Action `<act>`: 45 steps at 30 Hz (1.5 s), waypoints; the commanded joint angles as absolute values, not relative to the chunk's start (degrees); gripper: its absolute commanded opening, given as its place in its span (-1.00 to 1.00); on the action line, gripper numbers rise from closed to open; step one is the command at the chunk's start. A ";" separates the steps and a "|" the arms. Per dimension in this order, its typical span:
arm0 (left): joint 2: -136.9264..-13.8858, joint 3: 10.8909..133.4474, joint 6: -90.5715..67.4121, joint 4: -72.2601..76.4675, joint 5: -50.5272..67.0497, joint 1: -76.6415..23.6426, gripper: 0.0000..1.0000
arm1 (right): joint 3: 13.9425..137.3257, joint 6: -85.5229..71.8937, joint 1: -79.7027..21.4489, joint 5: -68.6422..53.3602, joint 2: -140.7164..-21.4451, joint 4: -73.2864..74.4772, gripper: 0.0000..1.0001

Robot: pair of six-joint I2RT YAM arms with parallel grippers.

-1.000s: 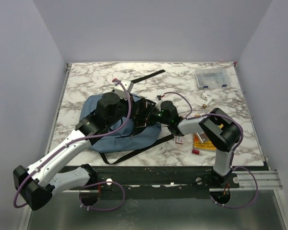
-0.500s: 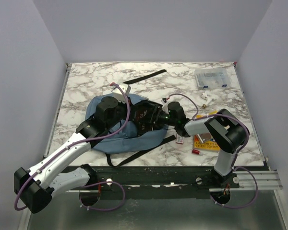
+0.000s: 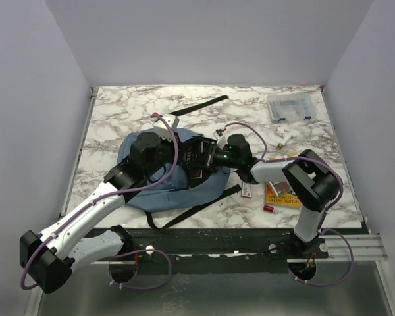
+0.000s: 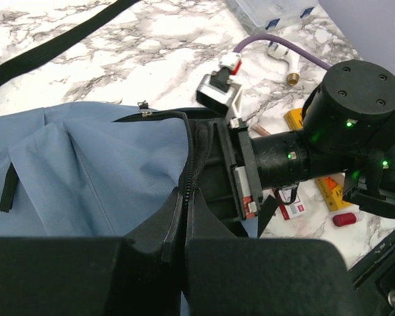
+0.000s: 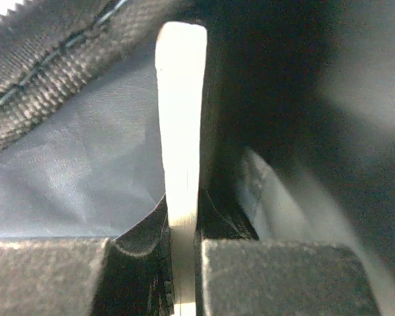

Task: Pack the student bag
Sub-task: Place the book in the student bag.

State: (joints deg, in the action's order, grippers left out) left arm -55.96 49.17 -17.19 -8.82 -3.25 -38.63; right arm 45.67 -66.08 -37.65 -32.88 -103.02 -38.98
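1. The student bag [image 3: 153,192] lies flat on the marbled tabletop [image 3: 118,112], left of centre. Its slate-blue fabric is spread out and its dark zippered mouth faces right.
2. The left pincer [image 4: 182,245] is nearly closed. It pinches the zipper edge of the bag's opening between its two dark fingers [image 4: 59,276] and holds that lip up.
3. The right pincer [image 5: 183,253] is pushed into the opening from the right. Its fingers are drawn in on a thin pale strip [image 5: 181,118] that stands on edge between them. I cannot tell what the strip is.
4. In the right wrist view, blue lining sits left of the strip, dark shadow sits to its right, and zipper tape crosses the upper left corner.
5. In the left wrist view, the right arm's black wrist housing [image 4: 354,99] fills the space just beside the mouth and hides much of the interior.
6. A purple cable [image 4: 276,45] arches over the tabletop behind that wrist.
7. A long black strap [image 3: 199,105] trails from the bag toward the far edge.
8. A small clear plastic box [image 3: 289,107] sits well apart at the far right corner.
9. A small white piece with a brass tip [image 3: 281,135] lies between the box and the right arm.
10. A yellow-orange packet [image 3: 281,195], a white-and-red card [image 3: 245,191] and a small red cylinder [image 3: 268,209] lie near the right arm, just outside the bag.
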 commanded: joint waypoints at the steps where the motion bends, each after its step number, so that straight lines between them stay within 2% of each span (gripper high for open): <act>1: -58.36 54.20 -12.87 -4.40 -1.18 -38.08 -1.00 | 51.55 -72.35 -42.94 -37.90 -108.00 -50.14 -0.99; 5: -59.67 54.94 -12.64 -4.13 2.56 -37.95 -1.00 | 56.39 -76.44 -45.29 -36.15 -116.31 -60.32 -0.99; 8: -58.93 53.63 -13.43 -4.06 1.63 -37.96 -1.00 | 57.10 -78.36 -41.90 -37.37 -119.74 -58.54 -0.95; 10: -57.82 51.88 -13.77 -3.92 0.85 -37.90 -1.00 | 52.90 -76.12 -41.07 -34.99 -116.93 -57.53 -0.27; 12: -57.10 50.04 -13.82 -2.97 0.44 -37.81 -1.00 | 52.76 -71.38 -40.71 -34.00 -114.44 -49.90 0.10; 16: -56.02 48.50 -13.57 -2.91 0.44 -37.79 -1.00 | 48.87 -68.84 -39.00 -34.26 -110.70 -46.03 0.37; 19: -54.39 47.11 -13.54 -2.90 -1.18 -37.77 -1.00 | 44.60 -68.70 -37.59 -35.11 -108.96 -46.47 0.38; 22: -53.55 46.16 -13.76 -2.82 -1.77 -37.68 -1.00 | 43.16 -68.89 -37.44 -35.15 -108.87 -48.23 0.17; 24: -53.57 45.59 -14.05 -2.72 -1.71 -37.67 -1.00 | 43.78 -68.88 -37.50 -34.73 -109.45 -48.17 -0.10; 27: -54.17 44.97 -14.57 -2.64 -0.94 -37.66 -1.00 | 46.36 -70.66 -38.99 -30.13 -111.61 -48.60 -0.81; 28: -54.37 44.97 -14.90 -2.56 -0.81 -37.68 -1.00 | 49.79 -70.88 -40.67 -29.39 -113.36 -49.54 -0.95; 29: -54.62 44.98 -15.14 -2.53 -0.86 -37.68 -1.00 | 53.49 -69.96 -42.39 -28.60 -115.31 -48.40 -0.99; 31: -54.80 45.13 -15.87 -2.63 -1.99 -37.70 -1.00 | 59.43 -68.89 -44.10 -27.15 -117.96 -42.07 -0.94; 34: -53.52 44.04 -17.94 -2.90 -5.77 -37.62 -1.00 | 54.47 -70.61 -41.44 -26.02 -115.71 -43.81 -0.21; 36: -52.61 42.50 -19.73 -2.86 -8.01 -37.40 -1.00 | 51.23 -69.19 -39.81 -26.17 -113.00 -42.16 0.01; 41: -52.54 40.83 -21.96 -2.57 -9.66 -36.89 -1.00 | 45.95 -62.80 -39.27 -23.78 -107.07 -37.51 0.35; 45: -52.08 39.98 -21.62 -2.11 -9.84 -36.86 -1.00 | 45.93 -60.57 -38.41 -24.20 -105.96 -35.94 0.32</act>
